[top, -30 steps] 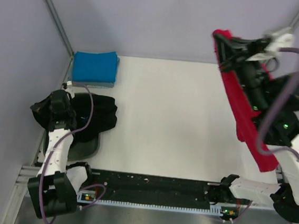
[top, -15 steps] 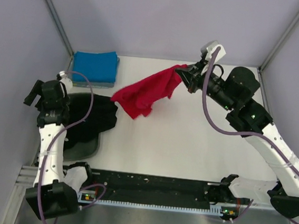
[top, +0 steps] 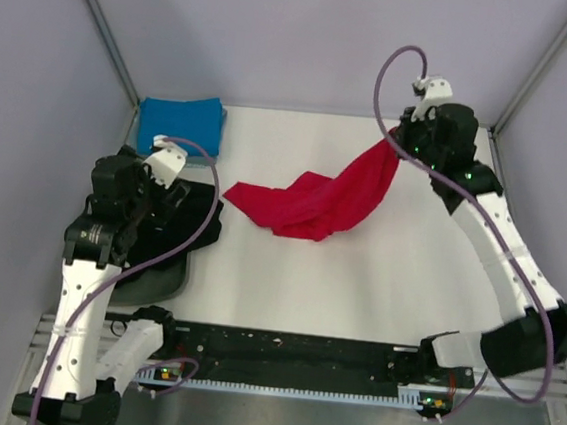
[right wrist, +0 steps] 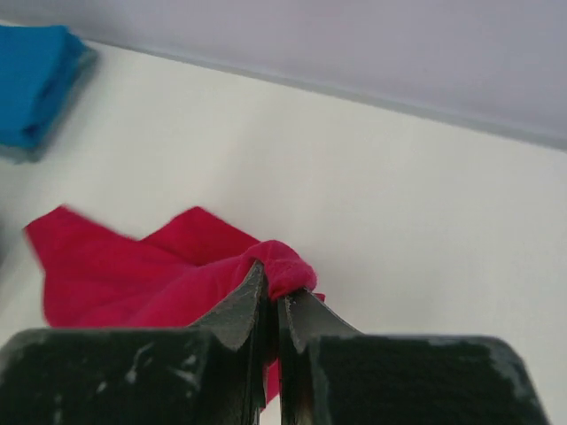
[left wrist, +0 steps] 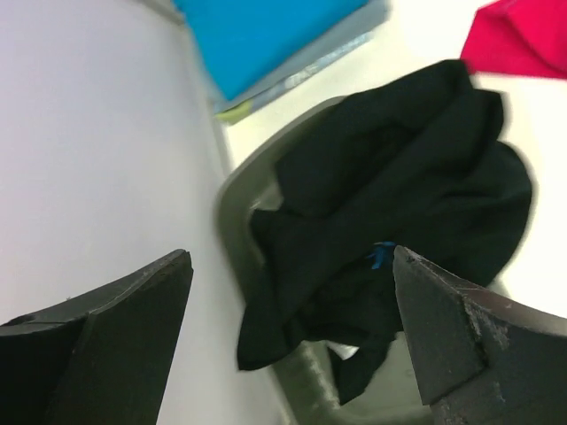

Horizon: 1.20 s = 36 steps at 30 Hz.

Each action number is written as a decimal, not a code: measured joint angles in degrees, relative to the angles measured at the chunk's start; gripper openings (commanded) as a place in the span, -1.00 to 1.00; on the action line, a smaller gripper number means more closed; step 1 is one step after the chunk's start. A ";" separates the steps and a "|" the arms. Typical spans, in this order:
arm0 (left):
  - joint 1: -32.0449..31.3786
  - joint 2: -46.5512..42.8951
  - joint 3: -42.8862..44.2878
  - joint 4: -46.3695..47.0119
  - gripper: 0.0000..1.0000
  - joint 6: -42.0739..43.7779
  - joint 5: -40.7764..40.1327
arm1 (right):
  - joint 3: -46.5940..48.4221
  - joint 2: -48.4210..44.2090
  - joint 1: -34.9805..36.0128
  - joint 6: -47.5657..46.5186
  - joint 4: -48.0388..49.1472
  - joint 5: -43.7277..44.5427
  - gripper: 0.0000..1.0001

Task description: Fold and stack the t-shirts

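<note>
A red t-shirt (top: 314, 203) (right wrist: 133, 274) lies crumpled across the middle of the table. One corner of it is lifted toward the back right, where my right gripper (top: 390, 147) (right wrist: 275, 285) is shut on a fold of it. The black t-shirt (top: 200, 220) (left wrist: 399, 168) lies bunched in the tub and spills over its right rim. My left gripper (top: 176, 200) (left wrist: 292, 257) hangs open well above it with nothing between its fingers. A folded blue t-shirt (top: 179, 125) (left wrist: 266, 31) rests at the back left corner.
A dark grey-green tub (top: 161, 281) (left wrist: 235, 204) sits at the left edge, close to the left wall. A corner of the red t-shirt (left wrist: 518, 40) shows beyond the black one. Walls close in the table on the left, back and right.
My right arm has swung the red t-shirt from high at the right down onto the table's middle. My left gripper has opened and moved over the black t-shirt.
</note>
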 measured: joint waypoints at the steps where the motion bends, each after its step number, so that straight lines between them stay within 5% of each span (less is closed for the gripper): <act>1: -0.98 0.17 0.04 -0.48 0.97 -0.63 1.29 | 1.22 2.38 -2.91 0.46 -0.68 0.09 -0.84; 3: -3.10 0.96 0.07 -1.25 0.97 -1.75 3.78 | 6.43 10.08 -9.22 1.81 -2.75 -0.83 0.08; 7: -6.60 2.80 0.07 -2.47 0.97 -3.10 8.50 | 19.37 24.37 -15.23 3.93 -8.09 -1.03 0.97; 10: -7.58 3.89 0.09 -2.47 0.96 -3.82 12.39 | 25.40 30.49 -15.63 5.27 -12.07 -1.55 0.97; 15: -7.69 7.85 0.13 -1.18 0.98 -5.92 13.51 | 19.74 27.93 -11.47 4.50 -14.19 -3.48 0.96; 20: -7.28 12.66 0.39 -0.72 0.98 -8.44 11.06 | 5.53 22.32 7.72 -5.42 -12.04 -6.58 0.76; 25: -5.68 9.90 -1.31 0.85 0.97 -10.25 9.40 | 1.38 24.98 24.11 -13.18 -11.96 -9.86 0.40; 36: -0.94 4.81 -5.60 1.01 0.97 -11.63 7.28 | 4.83 40.00 25.24 -17.70 -10.71 -1.29 0.01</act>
